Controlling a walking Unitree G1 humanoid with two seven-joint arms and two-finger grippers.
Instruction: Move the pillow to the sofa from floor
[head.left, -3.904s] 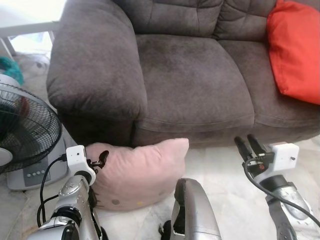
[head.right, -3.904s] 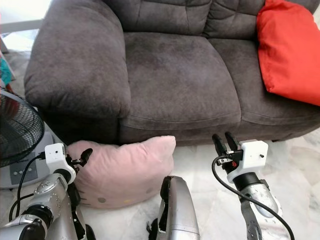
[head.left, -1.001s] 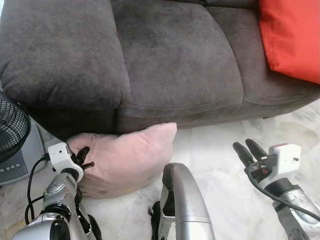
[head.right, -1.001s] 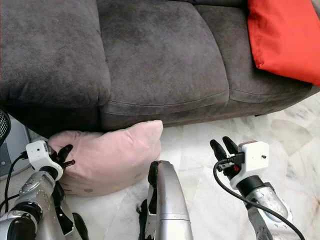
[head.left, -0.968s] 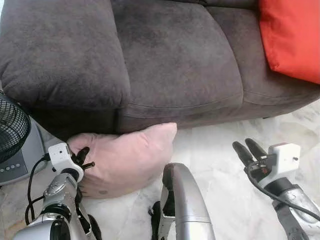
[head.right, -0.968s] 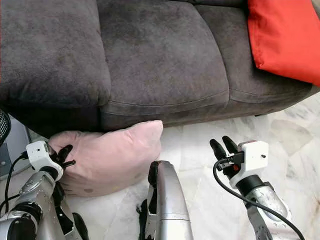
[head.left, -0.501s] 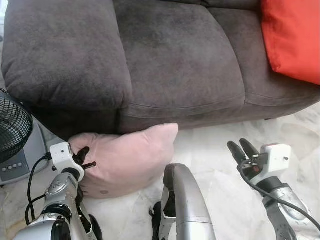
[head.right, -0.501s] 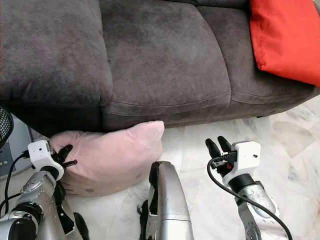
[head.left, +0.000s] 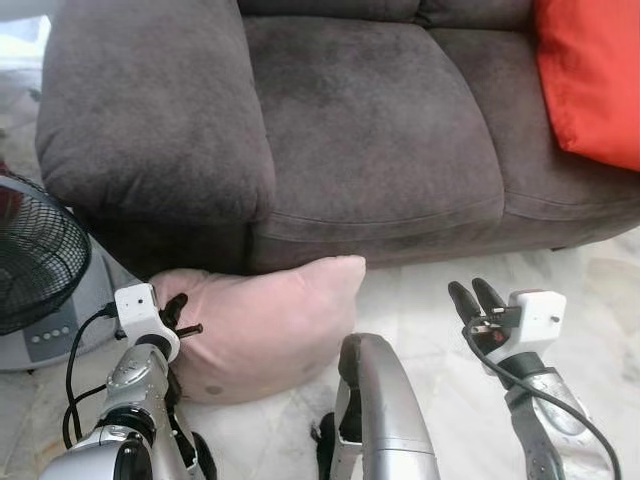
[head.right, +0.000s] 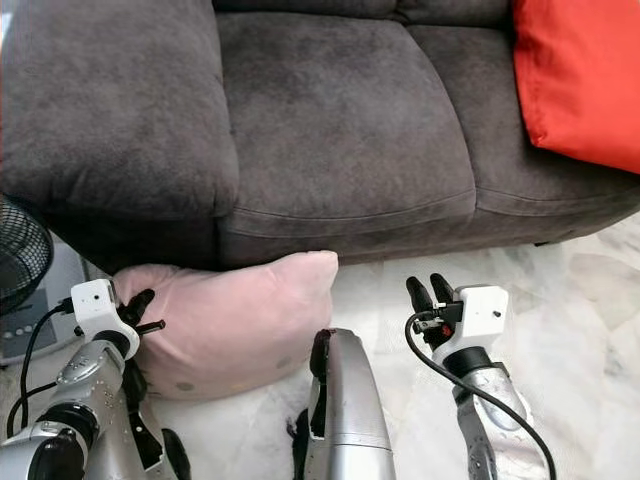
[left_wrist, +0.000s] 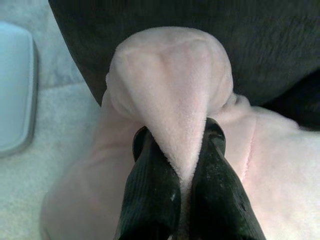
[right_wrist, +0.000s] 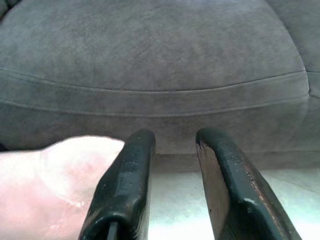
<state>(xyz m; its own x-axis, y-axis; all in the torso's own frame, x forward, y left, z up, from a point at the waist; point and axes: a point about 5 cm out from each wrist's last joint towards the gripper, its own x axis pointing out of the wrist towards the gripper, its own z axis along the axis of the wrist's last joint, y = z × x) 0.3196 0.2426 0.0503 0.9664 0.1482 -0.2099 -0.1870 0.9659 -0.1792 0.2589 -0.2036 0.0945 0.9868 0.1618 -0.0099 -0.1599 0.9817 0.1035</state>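
We find the left gripper (left_wrist: 177, 167) low at 8 o'clock, its fingers pinched onto a corner of the soft pink fabric pillow (head.left: 265, 325). The pillow lies on the pale marble floor (head.left: 420, 300) against the front of the dark grey upholstered sofa (head.left: 370, 130), long axis running 8 to 2 o'clock. The right gripper (head.right: 428, 292) hovers at 4 o'clock, fingers parted, holding nothing.

pale pink pillow (head.left: 265, 325), dark grey-brown sofa (head.left: 370, 130), orange-red cushion (head.left: 592, 80), black fan (head.left: 35, 255)
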